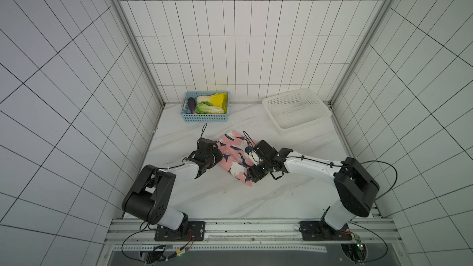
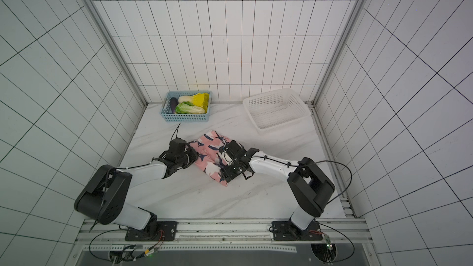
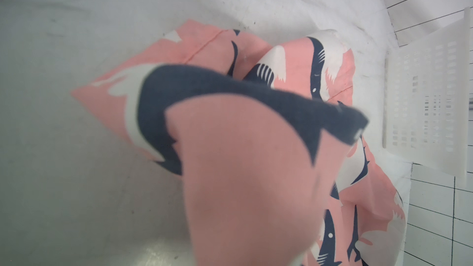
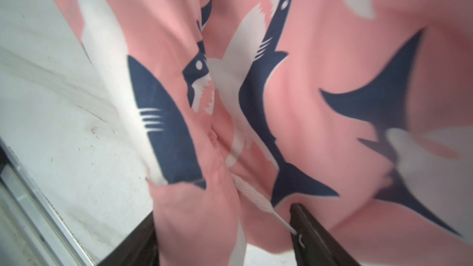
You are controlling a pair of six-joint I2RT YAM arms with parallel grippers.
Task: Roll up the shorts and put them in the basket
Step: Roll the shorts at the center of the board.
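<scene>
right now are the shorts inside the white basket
No, the shorts lie on the marble table, well apart from the white basket.

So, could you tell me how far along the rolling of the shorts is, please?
Early. Done: the shorts lie loosely flat in a broad patch on the marble table. In hand: the left claw seems shut on a lifted edge, with cloth right up at its wrist camera. The right claw is open astride the fabric. Left: neither top view shows a coil, so the rolling itself remains.
</scene>
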